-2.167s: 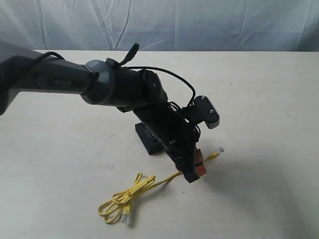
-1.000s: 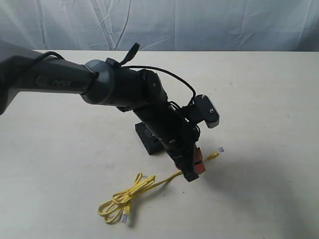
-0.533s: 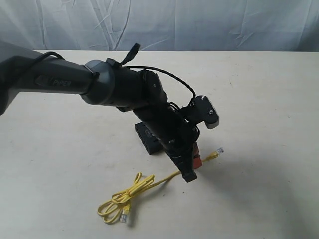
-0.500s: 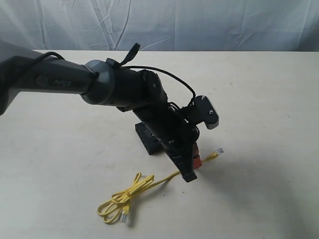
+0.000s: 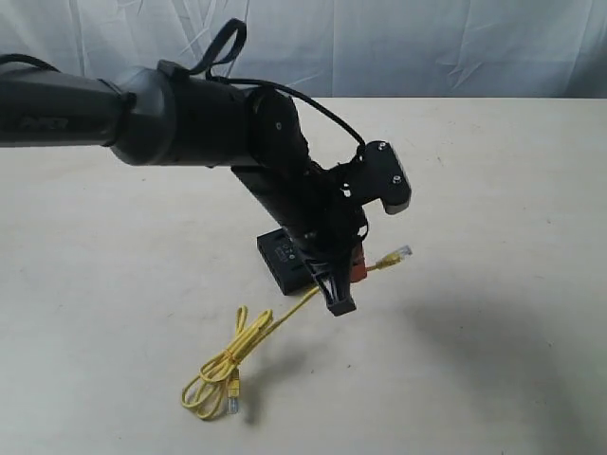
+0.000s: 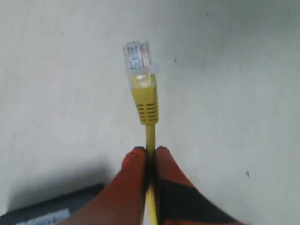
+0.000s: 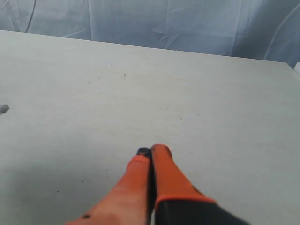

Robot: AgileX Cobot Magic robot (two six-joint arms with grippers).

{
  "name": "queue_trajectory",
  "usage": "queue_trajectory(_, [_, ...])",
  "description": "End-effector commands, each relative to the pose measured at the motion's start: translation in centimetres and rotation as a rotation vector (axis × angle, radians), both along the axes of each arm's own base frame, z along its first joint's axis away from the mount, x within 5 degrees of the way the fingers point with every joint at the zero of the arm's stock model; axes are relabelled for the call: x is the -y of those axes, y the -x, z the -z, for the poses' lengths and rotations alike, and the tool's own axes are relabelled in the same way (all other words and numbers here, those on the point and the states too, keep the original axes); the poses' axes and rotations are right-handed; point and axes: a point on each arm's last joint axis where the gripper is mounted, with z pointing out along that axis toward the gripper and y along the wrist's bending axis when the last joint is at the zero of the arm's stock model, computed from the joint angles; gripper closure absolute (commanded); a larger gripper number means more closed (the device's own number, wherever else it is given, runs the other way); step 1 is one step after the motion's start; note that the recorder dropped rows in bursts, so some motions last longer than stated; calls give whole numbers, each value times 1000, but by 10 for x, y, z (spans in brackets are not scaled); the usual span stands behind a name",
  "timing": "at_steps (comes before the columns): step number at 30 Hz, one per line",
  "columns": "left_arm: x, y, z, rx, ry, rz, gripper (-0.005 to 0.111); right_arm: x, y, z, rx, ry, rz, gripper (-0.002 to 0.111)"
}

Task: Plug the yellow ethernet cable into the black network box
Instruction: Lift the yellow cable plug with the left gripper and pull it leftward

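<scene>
The thin bright-yellow ethernet cable [image 6: 145, 96] is pinched just behind its clear plug [image 6: 137, 56] by the left gripper [image 6: 147, 152], with the plug jutting past the orange fingertips. Its coiled remainder lies on the pale table [image 5: 493, 190], well away from the far edge. The flat black plastic network box [image 5: 280, 254] sits mid-table, just beside that gripper. The right gripper [image 7: 151, 152] is pressed together, holding nothing.

A pale table [image 5: 493, 190] stands before a wrinkled grey backdrop [image 5: 427, 47].
</scene>
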Motion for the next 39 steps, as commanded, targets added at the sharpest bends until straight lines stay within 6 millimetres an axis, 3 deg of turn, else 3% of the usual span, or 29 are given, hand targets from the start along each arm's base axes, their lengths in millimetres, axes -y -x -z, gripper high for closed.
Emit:
queue_trajectory(1, [-13,6,-13,5,-130,5,107,0,0,1,8,0,3,108])
queue_trajectory(8, [-29,10,-12,-42,-290,-4,107,0,0,1,9,2,3,108])
queue_trajectory(14, [-42,7,-20,-63,-265,-51,107,0,0,1,9,2,3,108])
queue_trajectory(23, [-105,2,-31,-91,-233,-217,107,0,0,1,9,2,3,108])
queue_trajectory(29, [-135,3,-24,-98,-239,-296,107,0,0,1,9,2,3,108])
queue_trajectory(39, [-143,2,-16,-57,-271,-303,107,0,0,1,8,1,3,108])
